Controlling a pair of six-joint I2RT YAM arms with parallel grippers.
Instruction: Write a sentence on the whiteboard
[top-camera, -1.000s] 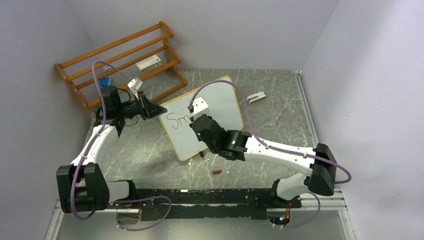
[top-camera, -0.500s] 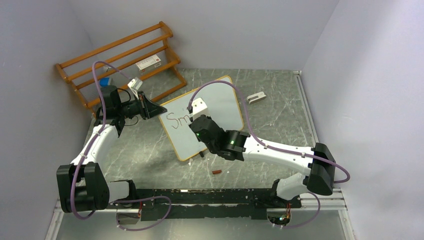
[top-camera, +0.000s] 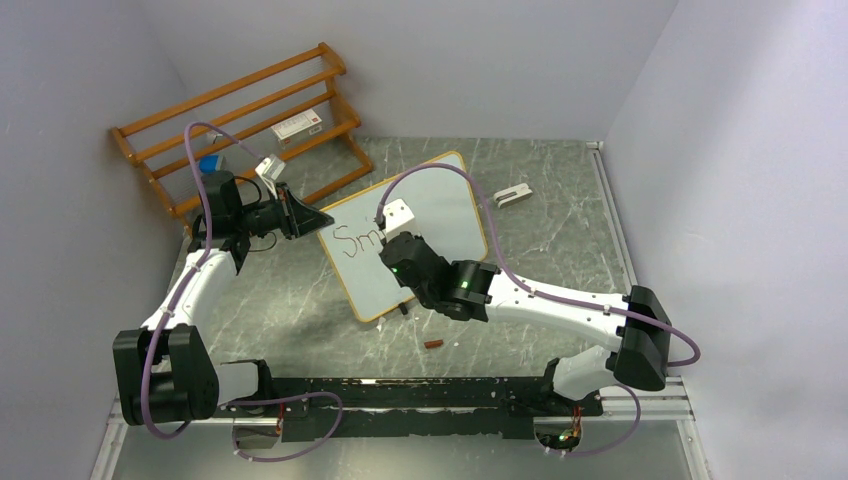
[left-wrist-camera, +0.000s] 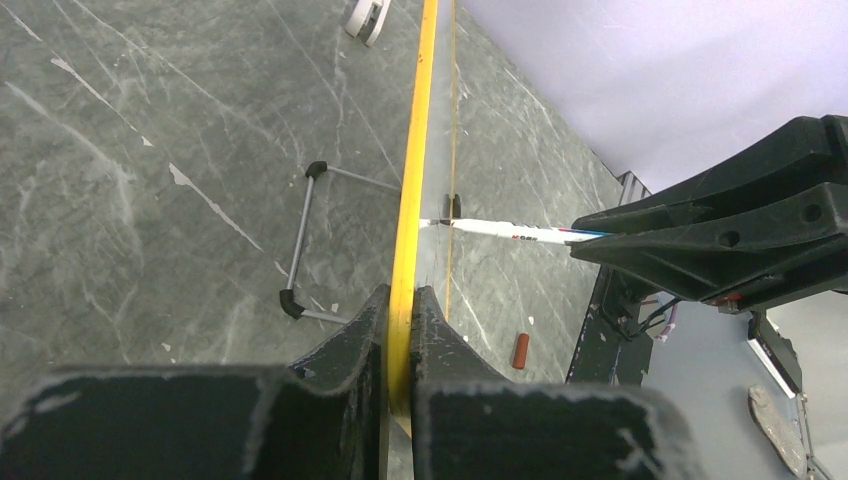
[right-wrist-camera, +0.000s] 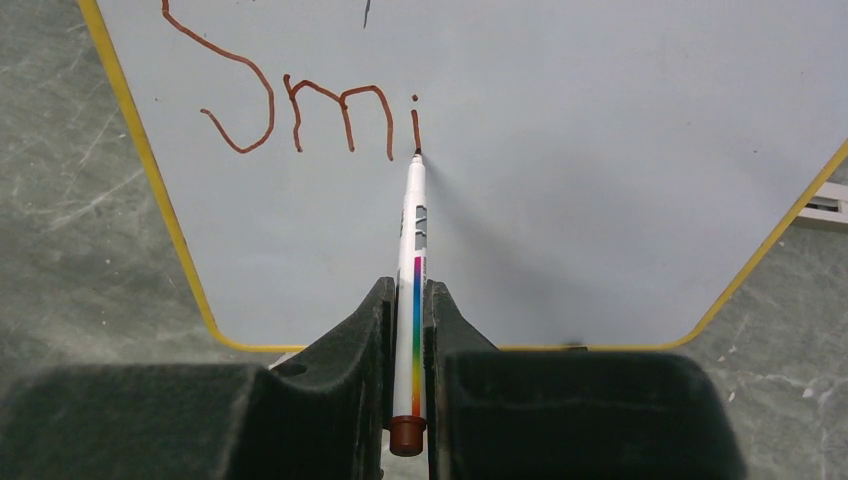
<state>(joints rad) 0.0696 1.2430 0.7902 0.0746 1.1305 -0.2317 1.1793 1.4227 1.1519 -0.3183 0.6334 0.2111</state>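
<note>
On the grey bench (top-camera: 560, 230) the whiteboard (top-camera: 447, 205) is propped up, and the left hand (left-wrist-camera: 400, 305) is closed tight on its yellow edge at the board's left side. Right in front of the board, the right hand (right-wrist-camera: 405, 300) is pinched around a white marker (right-wrist-camera: 413, 230) with a rainbow stripe, and the marker's tip touches the board at the bottom of the letter "i". The sentence (right-wrist-camera: 300, 115) reads only "Smi" in brown-red letters near the board's top left, just past the marker tip from that hand.
</note>
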